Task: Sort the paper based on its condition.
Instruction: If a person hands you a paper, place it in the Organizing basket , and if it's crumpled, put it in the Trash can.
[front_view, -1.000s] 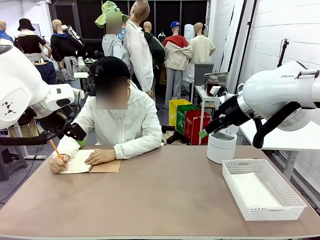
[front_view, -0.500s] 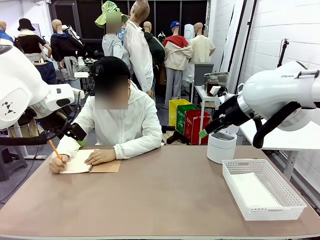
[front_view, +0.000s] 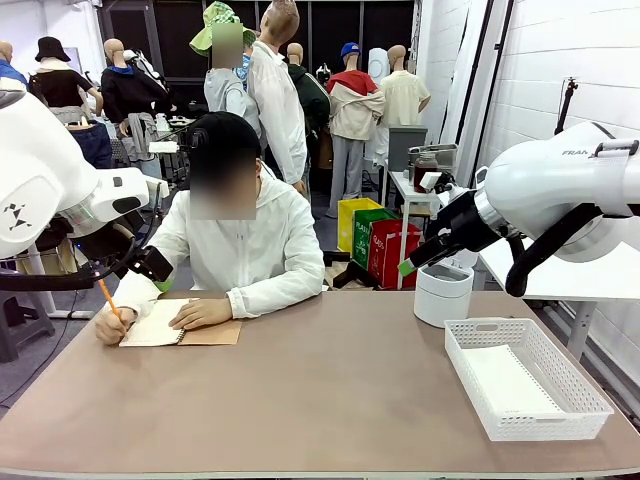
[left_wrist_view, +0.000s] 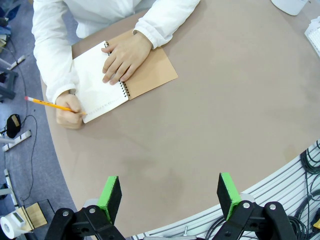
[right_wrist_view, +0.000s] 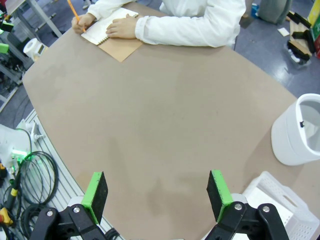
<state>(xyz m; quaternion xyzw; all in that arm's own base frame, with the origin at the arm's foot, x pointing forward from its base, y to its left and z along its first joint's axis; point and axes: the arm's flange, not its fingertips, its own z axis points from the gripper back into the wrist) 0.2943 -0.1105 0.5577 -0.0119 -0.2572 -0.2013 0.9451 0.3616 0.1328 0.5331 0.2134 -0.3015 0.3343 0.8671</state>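
Nothing moved except the person's pencil hand (front_view: 107, 328), shifted slightly. Paper: open notebook page (left_wrist_view: 97, 82) under the person's hands at the table's (front_view: 330, 400) far left; white basket (front_view: 525, 378) right. Left gripper (left_wrist_view: 170, 192) and right gripper (right_wrist_view: 156, 192) both wide, empty.

We can read very little here. On the right arm (front_view: 560, 180), in the front view, dark capitals begin "FRA" along the white shell near its upper edge, and the rest of the word is cut off by the fitting beside it. Far behind the table, the red bin (front_view: 393, 252) and the green bin (front_view: 367, 232) on the floor carry white lettering, but it is too small for us to make out in full. The lines the person has written on the notebook page (left_wrist_view: 97, 85) are too faint to read
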